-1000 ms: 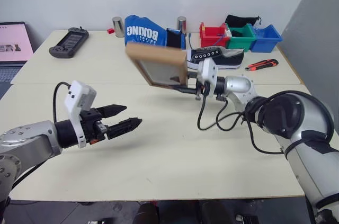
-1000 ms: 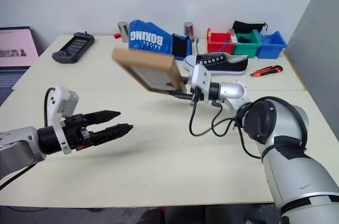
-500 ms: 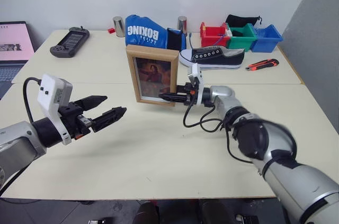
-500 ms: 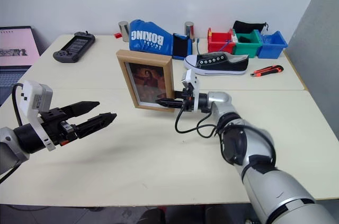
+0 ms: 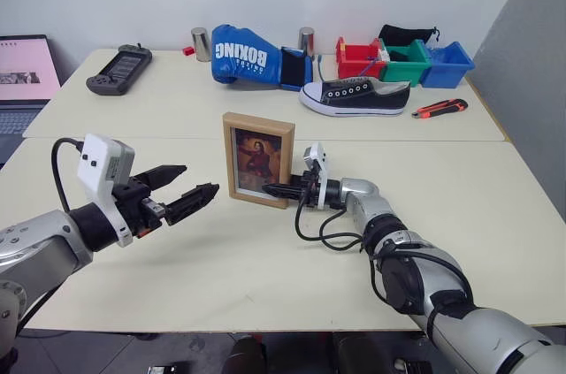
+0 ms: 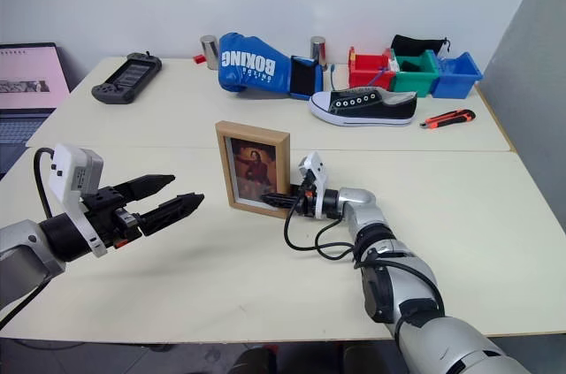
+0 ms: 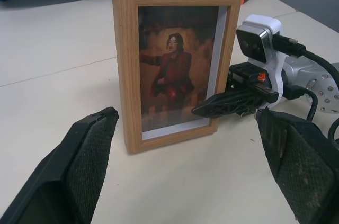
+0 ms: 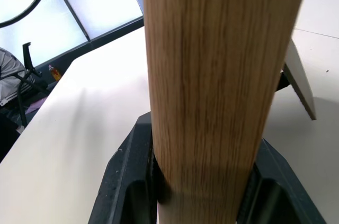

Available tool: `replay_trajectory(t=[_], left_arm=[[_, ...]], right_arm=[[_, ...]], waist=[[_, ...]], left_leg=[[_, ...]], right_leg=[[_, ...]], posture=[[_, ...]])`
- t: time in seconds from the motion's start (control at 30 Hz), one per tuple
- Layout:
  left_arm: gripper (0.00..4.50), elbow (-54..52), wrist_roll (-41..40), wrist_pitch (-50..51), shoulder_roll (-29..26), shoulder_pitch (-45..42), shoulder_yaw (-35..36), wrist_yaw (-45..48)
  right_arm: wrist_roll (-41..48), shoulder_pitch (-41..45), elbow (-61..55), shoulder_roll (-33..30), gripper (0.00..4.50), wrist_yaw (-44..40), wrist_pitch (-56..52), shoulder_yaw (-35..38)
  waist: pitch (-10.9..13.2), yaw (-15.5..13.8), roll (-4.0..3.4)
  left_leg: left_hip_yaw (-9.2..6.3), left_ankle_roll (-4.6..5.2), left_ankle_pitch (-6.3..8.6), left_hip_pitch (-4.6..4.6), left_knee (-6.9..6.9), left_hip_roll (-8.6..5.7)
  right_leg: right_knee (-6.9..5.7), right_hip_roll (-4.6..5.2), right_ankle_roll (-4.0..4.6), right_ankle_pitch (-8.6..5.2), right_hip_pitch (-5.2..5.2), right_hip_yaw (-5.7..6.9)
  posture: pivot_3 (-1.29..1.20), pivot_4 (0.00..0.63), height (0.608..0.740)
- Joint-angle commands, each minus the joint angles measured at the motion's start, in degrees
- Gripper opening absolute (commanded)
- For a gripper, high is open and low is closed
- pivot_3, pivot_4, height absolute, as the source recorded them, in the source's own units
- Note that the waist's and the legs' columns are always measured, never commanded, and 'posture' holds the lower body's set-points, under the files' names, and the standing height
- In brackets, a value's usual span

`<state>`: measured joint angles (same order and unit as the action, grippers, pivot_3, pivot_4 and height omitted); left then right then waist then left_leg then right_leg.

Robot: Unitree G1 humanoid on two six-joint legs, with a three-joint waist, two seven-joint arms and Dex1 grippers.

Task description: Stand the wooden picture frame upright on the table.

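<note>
The wooden picture frame (image 5: 257,158) stands upright near the middle of the table (image 5: 265,277), its reddish portrait facing me. Its bottom edge looks to be resting on the tabletop. My right gripper (image 5: 276,189) reaches in level from the right and is shut on the frame's lower right edge. In the right wrist view the wood edge (image 8: 217,75) sits clamped between the black fingers (image 8: 127,181). My left gripper (image 5: 200,178) hovers open to the left of the frame, a short gap away and holding nothing. Its wrist view shows the frame's front (image 7: 172,60).
Along the far side of the table lie a blue boxing glove (image 5: 248,56), a black sneaker (image 5: 354,95), coloured bins (image 5: 402,60), a box cutter (image 5: 436,109), a game controller (image 5: 117,70) and two metal cans (image 5: 199,42). A laptop (image 5: 22,73) sits at the far left.
My right gripper has come down and rolled, bringing the frame from tilted in the air to upright on the table. The left gripper stays open and has hardly moved.
</note>
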<state>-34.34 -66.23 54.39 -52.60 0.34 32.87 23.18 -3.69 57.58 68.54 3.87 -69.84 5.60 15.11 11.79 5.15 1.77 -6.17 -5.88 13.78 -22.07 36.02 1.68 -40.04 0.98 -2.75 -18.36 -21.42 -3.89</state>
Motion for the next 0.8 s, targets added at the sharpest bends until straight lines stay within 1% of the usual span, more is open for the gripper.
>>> replay_trajectory(t=[0.03, 0.07, 0.1, 0.13, 0.23, 0.3, 0.33, 0.47, 0.57, 0.67, 0.77, 0.8], left_arm=[[4.48, -1.0, 0.4, -0.5, -1.1, -0.1, 0.4, 0.8], [4.50, -0.9, 0.4, -0.4, -1.1, -0.2, 0.3, 0.8], [4.50, -0.7, 0.4, -0.3, -1.2, -0.4, 0.1, 0.9], [4.50, -0.5, 0.6, -0.3, -1.3, -0.5, -0.2, 1.2], [4.50, 0.1, 1.2, -0.4, -1.7, -0.8, -1.1, 2.2], [4.50, 0.5, 2.2, -0.8, -1.9, -1.0, -2.0, 3.2], [4.50, 0.7, 2.7, -0.9, -1.9, -1.3, -2.5, 3.4], [4.50, 1.5, 4.5, -1.4, -1.6, -2.3, -4.2, 4.6], [4.50, 2.3, 5.7, -1.6, -1.5, -2.9, -5.0, 5.5], [4.50, 3.5, 7.3, -1.9, -1.8, -3.3, -5.9, 7.1], [4.50, 5.1, 8.6, -1.9, -1.8, -3.9, -6.5, 8.7], [4.50, 5.8, 8.9, -1.7, -1.8, -4.5, -6.8, 8.8]], right_arm=[[1.6, -2.0, -2.4, -0.3, 1.65, 1.1, -0.7, -2.9], [2.0, -2.2, -2.8, -0.4, 2.00, 1.2, -1.1, -3.3], [2.2, -2.5, -3.1, -0.6, 2.04, 1.1, -1.2, -3.9], [2.5, -2.8, -3.5, -0.7, 2.23, 1.0, -1.3, -4.5], [3.1, -4.0, -5.1, -1.6, 3.03, 1.1, -1.5, -6.2], [3.1, -5.4, -6.6, -2.9, 3.42, 1.2, -2.0, -7.6], [3.2, -5.8, -7.0, -3.4, 3.73, 1.3, -2.3, -8.1], [3.9, -10.6, -14.4, -7.3, 4.50, -0.3, -5.1, -10.8], [4.2, -16.0, -23.6, -11.9, 4.50, -2.5, -8.6, -13.1], [5.8, -22.7, -36.9, -18.4, 4.50, -3.8, -15.0, -14.1], [7.4, -28.0, -50.9, -24.4, 4.50, -2.0, -23.2, -14.2], [8.9, -29.2, -56.4, -26.3, 4.50, -1.4, -27.9, -13.7]], waist=[[0.0, 0.0, 0.00], [0.0, -0.1, 0.01], [0.0, -0.1, 0.01], [0.0, -0.1, 0.01], [0.0, -0.2, 0.00], [0.0, -0.2, 0.01], [0.0, -0.2, 0.01], [0.0, -0.6, 0.02], [0.0, -1.1, 0.03], [0.0, -2.4, 0.01], [0.0, -3.1, 0.00], [0.0, -3.1, -0.01]], left_leg=[[0.00, 0.00, 0.00, 0.00, 0.00, 0.00], [0.00, 0.00, 0.00, 0.01, 0.00, 0.00], [0.00, 0.00, 0.00, 0.03, 0.00, 0.00], [0.00, 0.00, 0.00, 0.03, 0.00, 0.00], [0.00, 0.00, 0.00, 0.02, 0.00, 0.00], [0.00, 0.00, 0.00, 0.02, 0.00, 0.00], [0.00, 0.00, 0.00, 0.02, 0.00, 0.00], [-0.02, 0.00, 0.00, 0.02, 0.00, 0.00], [-0.03, 0.00, 0.00, 0.02, 0.01, -0.02], [-0.03, 0.00, 0.00, 0.01, 0.01, -0.06], [-0.04, 0.00, 0.00, -0.01, 0.00, -0.09], [-0.03, 0.00, 0.01, -0.02, 0.00, -0.09]], right_leg=[[0.00, 0.00, 0.00, 0.00, 0.01, 0.00], [0.00, 0.00, 0.00, 0.00, 0.01, 0.00], [0.00, 0.00, 0.00, 0.00, 0.03, 0.00], [0.00, 0.00, 0.00, 0.00, 0.03, 0.00], [0.01, 0.00, 0.00, 0.00, 0.01, -0.01], [0.01, 0.00, 0.00, 0.00, 0.02, 0.00], [0.01, 0.00, 0.00, 0.00, 0.02, 0.00], [0.03, 0.00, 0.00, 0.00, 0.06, 0.02], [0.05, 0.01, -0.01, 0.00, 0.09, 0.03], [0.09, 0.05, -0.02, 0.00, 0.10, 0.04], [0.12, 0.08, -0.02, -0.01, 0.10, 0.05], [0.13, 0.07, -0.02, -0.01, 0.09, 0.04]], posture=[[0.00, 0.150, 0.740], [0.00, 0.150, 0.740], [0.00, 0.150, 0.740], [0.00, 0.150, 0.740], [0.00, 0.150, 0.740], [0.00, 0.150, 0.740], [0.00, 0.150, 0.740], [0.00, 0.150, 0.740], [0.00, 0.150, 0.740], [0.00, 0.150, 0.740], [0.00, 0.150, 0.740], [0.00, 0.150, 0.740]])
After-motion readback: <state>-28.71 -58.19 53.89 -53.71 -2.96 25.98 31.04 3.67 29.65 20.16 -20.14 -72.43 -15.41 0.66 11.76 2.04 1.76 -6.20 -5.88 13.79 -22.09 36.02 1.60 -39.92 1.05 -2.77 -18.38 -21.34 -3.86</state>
